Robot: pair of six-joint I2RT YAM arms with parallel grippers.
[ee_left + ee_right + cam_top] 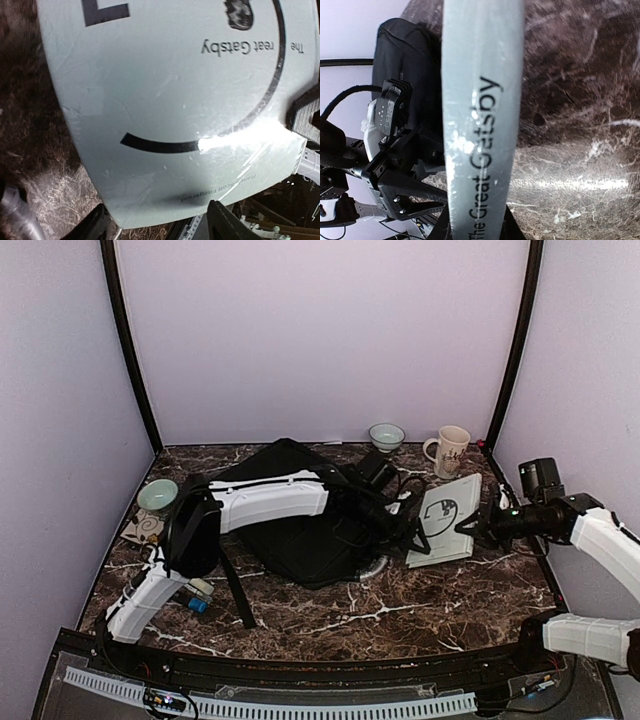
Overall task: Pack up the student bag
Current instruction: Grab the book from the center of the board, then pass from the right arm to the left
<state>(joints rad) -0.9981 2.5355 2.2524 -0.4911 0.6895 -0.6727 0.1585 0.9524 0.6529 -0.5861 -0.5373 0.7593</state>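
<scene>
Right pincer (472, 526) closed on the spine edge of a pale grey book (447, 515) titled The Great Gatsby. Left pincer (405, 518) at the book's opposite edge, its fingers (225, 222) spread wide with a corner of the cover between them, not gripping. Student bag (300, 545) just left of the left pincer and beneath its arm: large, black fabric, lying flat on the marbled bench (400, 620), one long strap (236, 590) trailing nearward. Beyond the right pincer, a cream mug (448, 452); left of it, a pale green bowl (386, 435)
</scene>
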